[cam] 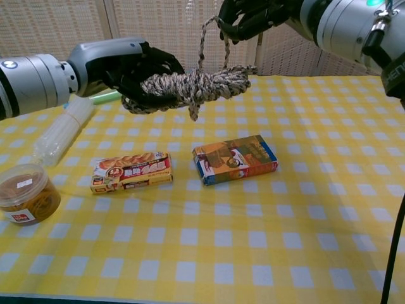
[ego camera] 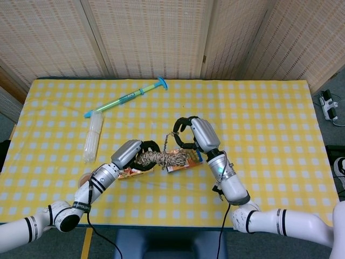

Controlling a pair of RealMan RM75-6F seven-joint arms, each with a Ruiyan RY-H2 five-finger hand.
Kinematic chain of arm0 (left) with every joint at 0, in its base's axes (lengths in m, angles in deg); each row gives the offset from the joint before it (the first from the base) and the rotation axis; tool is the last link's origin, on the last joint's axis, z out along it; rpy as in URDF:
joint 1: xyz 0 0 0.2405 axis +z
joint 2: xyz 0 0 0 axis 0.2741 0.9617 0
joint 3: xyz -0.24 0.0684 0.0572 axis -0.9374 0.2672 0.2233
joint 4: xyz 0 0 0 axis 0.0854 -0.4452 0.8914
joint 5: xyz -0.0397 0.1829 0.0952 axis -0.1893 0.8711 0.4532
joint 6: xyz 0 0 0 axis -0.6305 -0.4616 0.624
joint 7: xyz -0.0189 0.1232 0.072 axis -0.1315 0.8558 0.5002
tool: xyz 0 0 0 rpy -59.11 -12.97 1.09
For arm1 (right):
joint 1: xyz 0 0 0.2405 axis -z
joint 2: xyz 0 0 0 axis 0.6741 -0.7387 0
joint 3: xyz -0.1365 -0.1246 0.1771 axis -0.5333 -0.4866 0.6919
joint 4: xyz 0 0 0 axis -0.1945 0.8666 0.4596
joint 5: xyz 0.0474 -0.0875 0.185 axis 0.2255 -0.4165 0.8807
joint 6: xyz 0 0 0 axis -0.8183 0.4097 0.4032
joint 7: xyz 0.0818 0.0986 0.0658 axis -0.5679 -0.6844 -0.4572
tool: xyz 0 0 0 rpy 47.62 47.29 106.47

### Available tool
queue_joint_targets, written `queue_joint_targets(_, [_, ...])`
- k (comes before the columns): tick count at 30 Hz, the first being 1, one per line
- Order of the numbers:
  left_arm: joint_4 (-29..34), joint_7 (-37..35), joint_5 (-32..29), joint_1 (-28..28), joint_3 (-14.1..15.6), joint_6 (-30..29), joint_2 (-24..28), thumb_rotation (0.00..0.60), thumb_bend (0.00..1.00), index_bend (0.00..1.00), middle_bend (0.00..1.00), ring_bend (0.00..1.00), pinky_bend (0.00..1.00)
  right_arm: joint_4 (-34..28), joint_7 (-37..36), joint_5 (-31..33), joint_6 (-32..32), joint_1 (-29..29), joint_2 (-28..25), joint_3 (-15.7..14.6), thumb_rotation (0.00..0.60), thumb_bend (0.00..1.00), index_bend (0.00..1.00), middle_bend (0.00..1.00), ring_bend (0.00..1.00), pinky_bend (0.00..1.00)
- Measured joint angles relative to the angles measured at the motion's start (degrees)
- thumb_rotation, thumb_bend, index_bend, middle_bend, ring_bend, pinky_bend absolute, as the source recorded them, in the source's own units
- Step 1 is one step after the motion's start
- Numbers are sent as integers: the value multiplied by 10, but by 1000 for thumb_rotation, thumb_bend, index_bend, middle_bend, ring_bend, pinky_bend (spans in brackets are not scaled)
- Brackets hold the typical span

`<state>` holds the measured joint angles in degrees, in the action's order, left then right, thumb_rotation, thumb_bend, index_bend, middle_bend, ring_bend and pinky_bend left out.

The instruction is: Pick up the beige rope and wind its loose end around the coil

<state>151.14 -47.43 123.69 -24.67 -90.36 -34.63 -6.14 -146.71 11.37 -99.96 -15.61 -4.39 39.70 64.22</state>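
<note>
The beige rope coil [cam: 193,85] hangs level in the air above the table, also seen as the coil [ego camera: 161,158] in the head view. My left hand [cam: 136,73] grips its left end; the same left hand [ego camera: 136,152] shows from above. A loose strand [cam: 212,38] rises from the coil in a loop. My right hand [cam: 253,16] pinches that strand above the coil's right half, and the right hand [ego camera: 191,134] sits just right of and above the coil in the head view.
Under the coil lie an orange-and-blue box [cam: 235,159] and a flat snack packet [cam: 131,171]. A round tub [cam: 24,194] stands at the near left, a clear plastic roll [cam: 61,129] behind it. A green and blue syringe [ego camera: 125,97] lies at the back.
</note>
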Motion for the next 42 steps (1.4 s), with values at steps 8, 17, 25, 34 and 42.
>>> queue_joint_targets(8, [2, 164, -131, -31, 20, -29, -19, 600, 617, 699, 655, 645, 747, -24, 33, -20, 24, -2, 7, -18, 600, 643, 689, 519, 476, 343])
queue_joint_targets(17, [-3, 354, -346, -84, 34, -120, -68, 600, 618, 702, 666, 663, 756, -41, 74, -23, 40, -8, 23, -35, 600, 645, 694, 521, 489, 395])
queue_joint_targets(25, [-30, 386, -483, -111, -2, -200, -115, 600, 628, 707, 679, 682, 785, -47, 81, -30, 47, 1, 25, -55, 600, 646, 694, 523, 507, 414])
queue_joint_targets(34, [-27, 234, -507, -76, -77, -178, -106, 600, 635, 707, 679, 683, 787, -35, 46, -44, 44, 21, 28, -74, 600, 647, 695, 524, 514, 423])
queue_joint_targets(42, [19, 113, -454, -25, -109, -131, -69, 600, 635, 708, 679, 682, 787, -11, 2, -34, 17, 28, 31, -70, 600, 646, 696, 524, 512, 423])
